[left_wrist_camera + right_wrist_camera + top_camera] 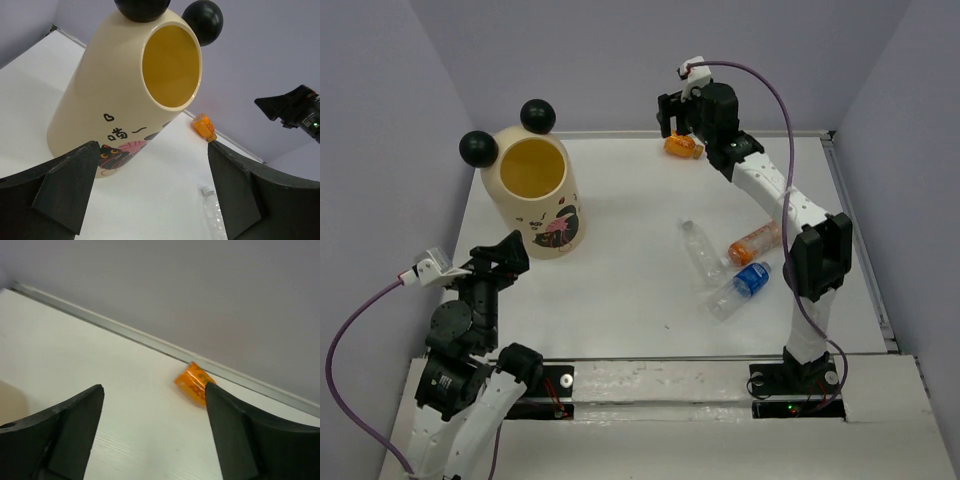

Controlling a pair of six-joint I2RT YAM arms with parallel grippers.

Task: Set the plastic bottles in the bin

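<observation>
**Four bottles on the desk, and a spread hand over the farthest one**

Four plastic bottles lie out on the desk (pixel 620 310), well apart from the bin (pixel 525 218). One orange bottle (pixel 683 147) sits alone at the far edge, close to the back wall. A clear bottle (pixel 702 250), a second orange one (pixel 755 240) and a blue-labelled bottle (pixel 742 287) lie in a loose cluster beside the right arm.

The bin stands upright at the far left with its mouth open to the top. What shows of its yellow inside looks bare, though I cannot see the bottom.

The right hand (pixel 154 390) hangs over the lone orange bottle (pixel 192 382) with its fingers spread wide and nothing in them. It looks set for a grab. The bottle lies nearer the right finger than the middle of the gap, so I would expect the hand to shift a little before closing.

The left hand (pixel 497 258) is fully spread too and holds nothing. It is parked just beside the bin and pointed at it, perhaps to stay out of the way.
</observation>
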